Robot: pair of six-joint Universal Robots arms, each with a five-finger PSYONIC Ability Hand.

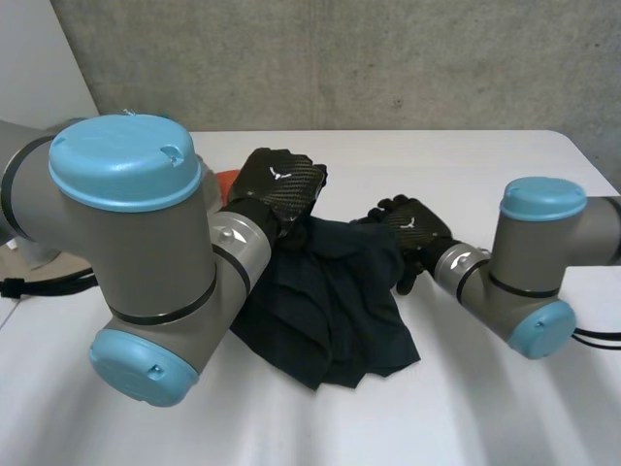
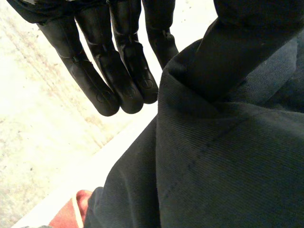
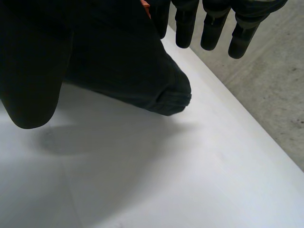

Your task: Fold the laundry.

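A dark navy garment (image 1: pixel 330 301) lies crumpled in the middle of the white table (image 1: pixel 485 165). My left hand (image 1: pixel 279 183) is at its far left corner. Its fingers (image 2: pixel 118 71) are straight, and a raised fold of the garment (image 2: pixel 209 142) is pinched against the thumb. My right hand (image 1: pixel 415 226) is at the far right edge of the cloth with straight fingers (image 3: pixel 211 28) and the thumb (image 3: pixel 28 90) spread apart. A hemmed corner of the garment (image 3: pixel 161 90) hangs just above the table below its palm.
A red-orange cloth (image 1: pixel 225 178) peeks out behind my left forearm, also seen beside the garment (image 2: pixel 71 213). The table's far edge (image 3: pixel 237 118) runs close beyond both hands, with concrete floor past it. Bare table lies in front of the garment.
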